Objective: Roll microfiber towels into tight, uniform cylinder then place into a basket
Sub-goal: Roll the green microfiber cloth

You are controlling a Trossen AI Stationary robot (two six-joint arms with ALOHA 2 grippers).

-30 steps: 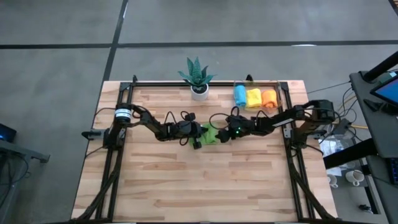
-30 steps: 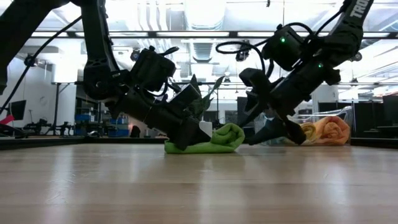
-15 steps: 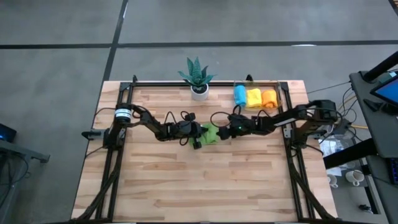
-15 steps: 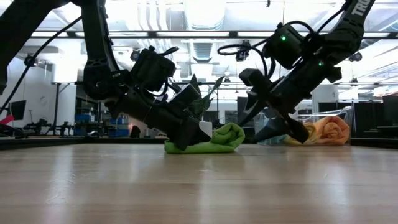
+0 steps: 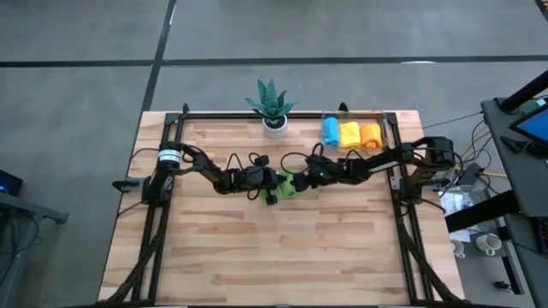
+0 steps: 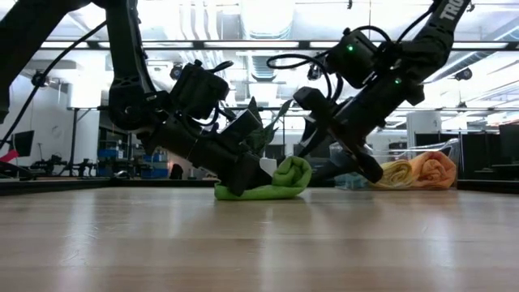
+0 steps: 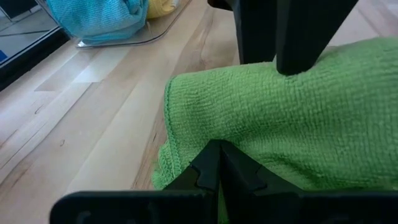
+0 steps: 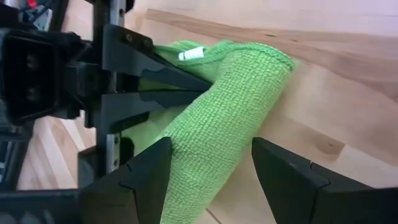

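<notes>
A green microfiber towel (image 5: pixel 289 184) lies mid-table, partly rolled: a thick roll (image 6: pixel 292 173) with a flat tail (image 6: pixel 251 193) on the wood. My left gripper (image 7: pixel 217 149) is shut, with its tips down at the foot of the roll. My right gripper (image 8: pixel 211 146) is open, one finger on each side of the roll. The basket (image 5: pixel 387 127) stands at the far right and holds rolled blue (image 5: pixel 330 131), yellow (image 5: pixel 348 133) and orange (image 5: pixel 369 134) towels. My left gripper rests its shut fingertips on the flat green tail (image 7: pixel 186 171), right against the roll, slanting down from the table's left. Whether a layer lies between the fingers, I cannot tell. My right gripper straddles the roll, slanting down from the table's right. One fingertip (image 7: pixel 292 65) meets the roll's upper side (image 7: pixel 292 81). The roll rests on the table.
A spiky green plant in a white pot (image 5: pixel 272 109) stands at the far edge, left of the basket. Black frame rails (image 5: pixel 163 171) run along the table's left, right and far sides. Bare wood stretches across the near half (image 5: pixel 282 248).
My right gripper has moved toward the table's left, coming over the green roll while staying open. The roll has been nudged slightly toward my left gripper and stands a little taller. The flat tail has stayed put.
</notes>
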